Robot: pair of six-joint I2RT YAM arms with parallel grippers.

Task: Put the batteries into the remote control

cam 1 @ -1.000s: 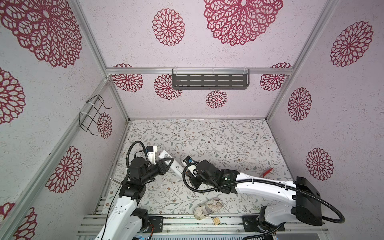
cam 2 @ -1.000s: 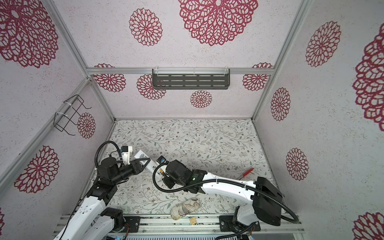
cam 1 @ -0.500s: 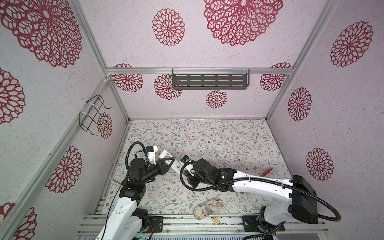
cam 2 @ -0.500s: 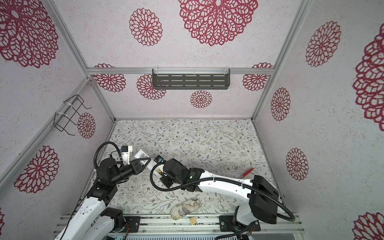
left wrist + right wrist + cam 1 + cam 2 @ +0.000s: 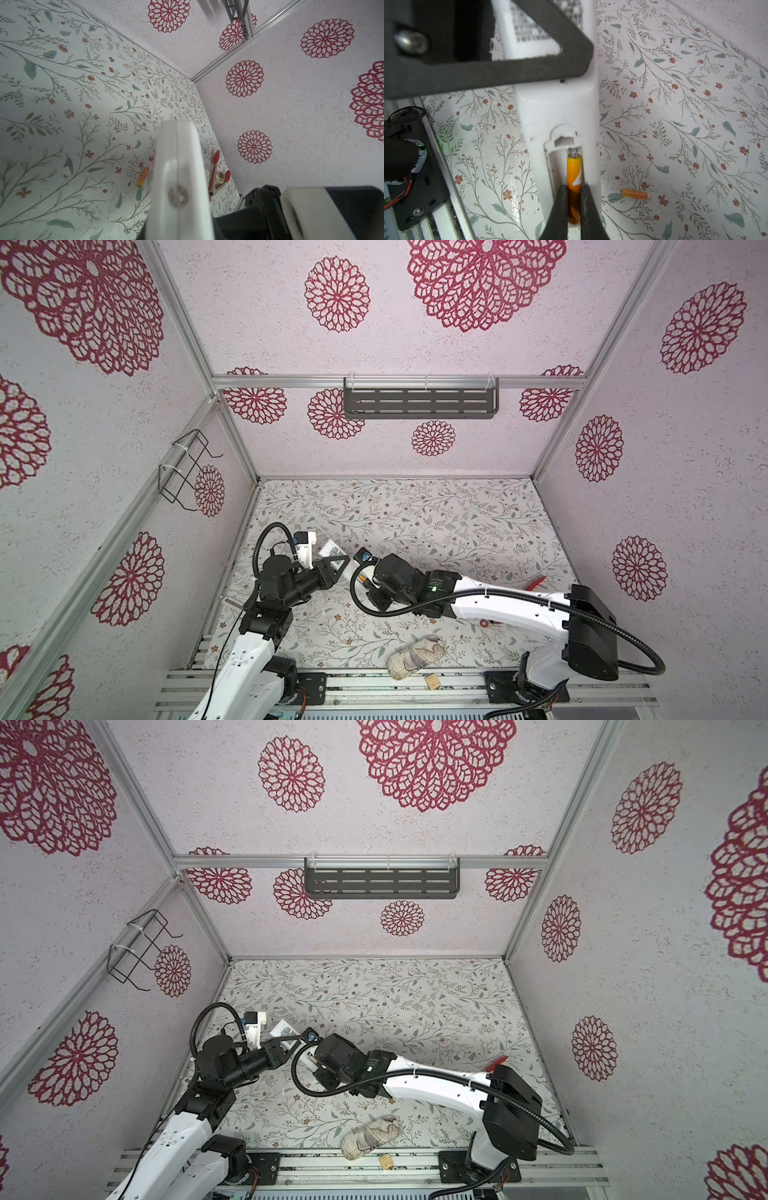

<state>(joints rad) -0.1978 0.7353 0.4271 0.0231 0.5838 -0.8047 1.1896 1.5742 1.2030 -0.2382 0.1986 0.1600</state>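
Since a second ago our right arm has crept leftward over the floral-patterned table (image 5: 457,531) toward our left arm, which has hardly stirred. We hold the slim white plastic remote control (image 5: 556,108) in the left gripper (image 5: 341,562), seemingly clear of the table. It is back side up, so that its QR-code sticker (image 5: 533,27) and open battery bay (image 5: 552,166) face the other arm. One dark triangular finger (image 5: 508,68) of that gripper lies across the back between sticker and bay, clamped on the body.

The right gripper (image 5: 574,199) is nearly closed, its black fingertips (image 5: 562,207) pinching the rear half of a slim orange cylindrical battery (image 5: 574,168). That battery lies lengthwise in one lane of the bay. Its front metal cap is touching or just short of the coil spring (image 5: 574,150); we cannot tell which, nor whether the rear end is seated. We judge that gripping the tail lets us press the nose against the spring before dropping the rest in. The lane beside it looks empty. The second orange battery (image 5: 634,194) lies loose on the table near the remote, not yet picked up.
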